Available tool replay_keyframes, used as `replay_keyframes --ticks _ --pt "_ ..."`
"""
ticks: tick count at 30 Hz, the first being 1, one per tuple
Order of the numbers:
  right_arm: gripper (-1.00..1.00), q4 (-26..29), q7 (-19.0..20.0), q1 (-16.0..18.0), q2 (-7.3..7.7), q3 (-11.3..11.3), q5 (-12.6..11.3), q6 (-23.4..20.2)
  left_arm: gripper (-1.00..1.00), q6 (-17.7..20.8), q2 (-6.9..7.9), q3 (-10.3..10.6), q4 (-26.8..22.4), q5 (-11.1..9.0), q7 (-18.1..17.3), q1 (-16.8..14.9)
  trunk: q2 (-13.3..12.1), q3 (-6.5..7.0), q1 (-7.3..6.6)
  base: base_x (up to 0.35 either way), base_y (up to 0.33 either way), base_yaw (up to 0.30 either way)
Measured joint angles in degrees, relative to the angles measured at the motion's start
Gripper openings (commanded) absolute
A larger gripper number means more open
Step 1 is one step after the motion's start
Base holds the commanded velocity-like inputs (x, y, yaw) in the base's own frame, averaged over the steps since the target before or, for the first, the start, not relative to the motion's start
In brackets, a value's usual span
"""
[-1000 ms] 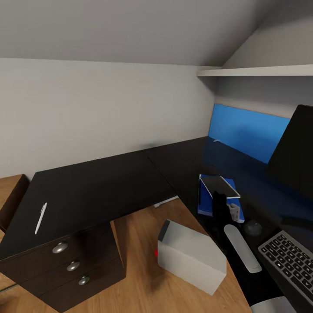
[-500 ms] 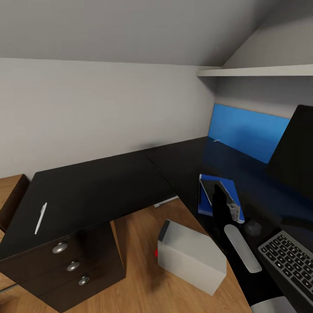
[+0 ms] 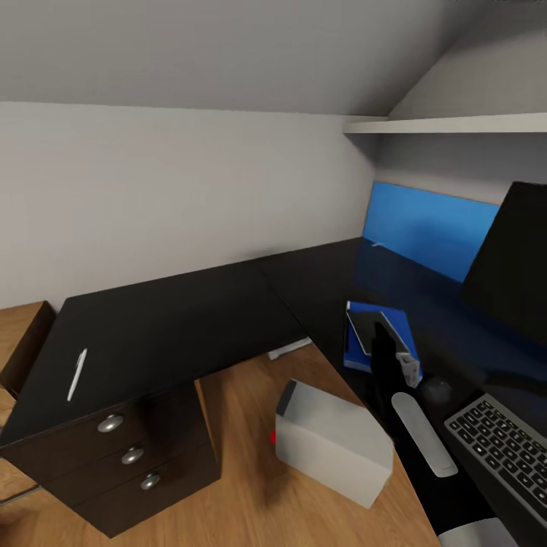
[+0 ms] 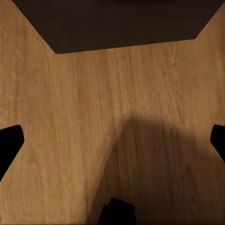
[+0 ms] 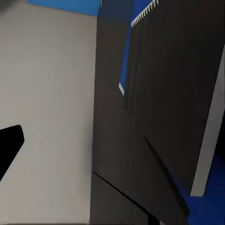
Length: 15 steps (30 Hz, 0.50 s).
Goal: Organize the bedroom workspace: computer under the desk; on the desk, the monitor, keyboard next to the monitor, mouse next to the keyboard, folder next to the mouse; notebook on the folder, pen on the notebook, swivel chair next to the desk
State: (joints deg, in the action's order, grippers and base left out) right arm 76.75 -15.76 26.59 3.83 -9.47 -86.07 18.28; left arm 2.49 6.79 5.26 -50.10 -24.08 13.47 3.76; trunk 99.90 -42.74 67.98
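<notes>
- since a second earlier, the notebook (image 3: 371, 328) had tipped down from a steep tilt to lie nearer flat over the folder (image 3: 400, 325), and the whole head view had shifted slightly, so the camera moved too.
- the right gripper (image 3: 382, 342) stood at the notebook's near edge; i could not tell whether its jaws were closed on the cover or merely beside it, since the right wrist view showed one fingertip with the dark cover slanting across the rest.
- the left gripper (image 4: 112, 140) hung spread wide and empty over the wooden floor.
- the folder lay flat on the desk (image 3: 175, 327), beside the mouse (image 3: 437, 390), with the keyboard (image 3: 501, 452) nearer the robot and the monitor (image 3: 513, 262) behind.
- the computer (image 3: 334, 444) sat on the floor at the desk's inner corner.
- the pen (image 3: 77, 373) lay alone on the desk's far left wing, well apart from the stack.
- judged by its look, the notebook was light and fairly stiff, with a spiral-bound edge; a pinch on a free edge suited it, let go only once it lay flat, as a smooth cover on a smooth folder could slide.
- the pen looked thin, light and prone to roll; it probably wanted a pinch across its middle, jaws square to its length, and a gentle set-down on the notebook.
</notes>
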Motion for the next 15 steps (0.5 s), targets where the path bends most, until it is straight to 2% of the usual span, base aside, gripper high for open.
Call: replay_keyframes --ticks 15 --pt "1.0 0.07 0.0 0.0 0.05 -0.05 -0.15 0.0 1.0 -0.03 0.04 0.08 0.0 -0.03 -0.32 0.0 0.0 0.0 -0.02 -0.012 0.0 0.0"
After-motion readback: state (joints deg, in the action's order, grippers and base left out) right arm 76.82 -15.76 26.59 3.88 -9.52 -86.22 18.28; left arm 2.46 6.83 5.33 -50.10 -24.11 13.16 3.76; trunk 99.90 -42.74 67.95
